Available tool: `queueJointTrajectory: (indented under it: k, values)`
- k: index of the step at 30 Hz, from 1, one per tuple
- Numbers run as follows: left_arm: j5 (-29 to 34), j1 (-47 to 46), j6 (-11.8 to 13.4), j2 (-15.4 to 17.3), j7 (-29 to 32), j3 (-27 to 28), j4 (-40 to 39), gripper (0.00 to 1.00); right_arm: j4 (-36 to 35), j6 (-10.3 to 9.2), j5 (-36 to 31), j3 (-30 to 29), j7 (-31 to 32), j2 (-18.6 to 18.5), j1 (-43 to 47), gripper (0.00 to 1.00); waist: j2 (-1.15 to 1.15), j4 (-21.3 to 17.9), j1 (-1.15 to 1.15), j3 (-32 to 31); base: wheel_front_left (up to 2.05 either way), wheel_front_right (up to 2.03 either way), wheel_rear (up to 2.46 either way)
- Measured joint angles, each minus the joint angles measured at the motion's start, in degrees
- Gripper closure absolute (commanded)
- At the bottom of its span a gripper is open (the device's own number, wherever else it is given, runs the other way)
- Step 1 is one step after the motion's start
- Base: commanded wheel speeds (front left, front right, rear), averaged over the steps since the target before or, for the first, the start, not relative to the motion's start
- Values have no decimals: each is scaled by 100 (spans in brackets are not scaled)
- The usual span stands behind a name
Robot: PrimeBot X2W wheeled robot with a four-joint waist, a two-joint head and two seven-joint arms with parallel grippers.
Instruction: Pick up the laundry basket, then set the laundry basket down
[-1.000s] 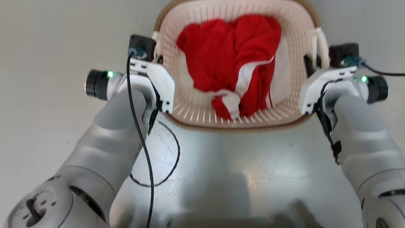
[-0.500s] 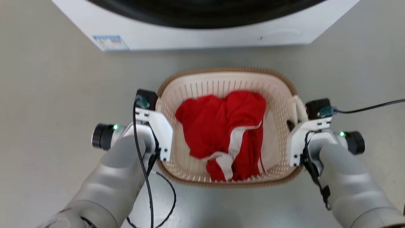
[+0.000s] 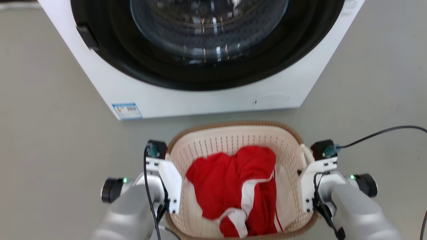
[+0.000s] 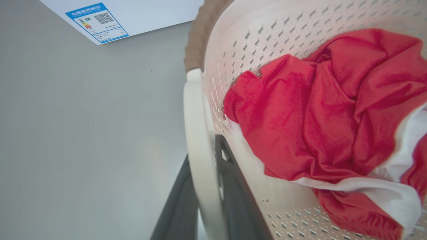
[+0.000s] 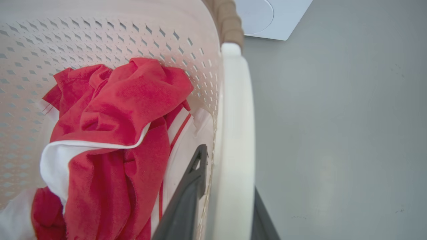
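Below, plain grey floor (image 3: 50, 150), white washing machine (image 3: 206, 98) beyond laundry basket (image 3: 233, 138)

Behind laundry basket (image 3: 233, 125), apart: washing machine (image 3: 200, 98). In basket: clothes (image 3: 233, 181). Its sides: left gripper (image 4: 206, 200) astride left handle (image 4: 196, 133), right gripper (image 5: 230, 200) astride right handle (image 5: 235, 133).

laundry basket (image 3: 233, 141): smooth cream plastic, perforated; brown woven-texture rim.
garment (image 3: 233, 180): soft matt cloth, red and white.
washing machine (image 3: 200, 100): glossy white casing, glass door.
floor (image 3: 50, 150): smooth matt grey.
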Motion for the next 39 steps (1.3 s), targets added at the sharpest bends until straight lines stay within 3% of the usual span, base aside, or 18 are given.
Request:
queueJointTrajectory:
  k: [17, 39]
  values:
    - [-300, 879, 2, 31, 353, -244, -157, 100, -112, -4, 461, 636, 526, -19, 702, 100, 0, -24, -1, -1476, 0, 0, 0]
    - [-501, 1009, 2, 45, 421, -421, -172, 100, -145, -5, 728, 899, 619, -46, 779, 100, 0, -45, -1, -1792, 0, 0, 0]
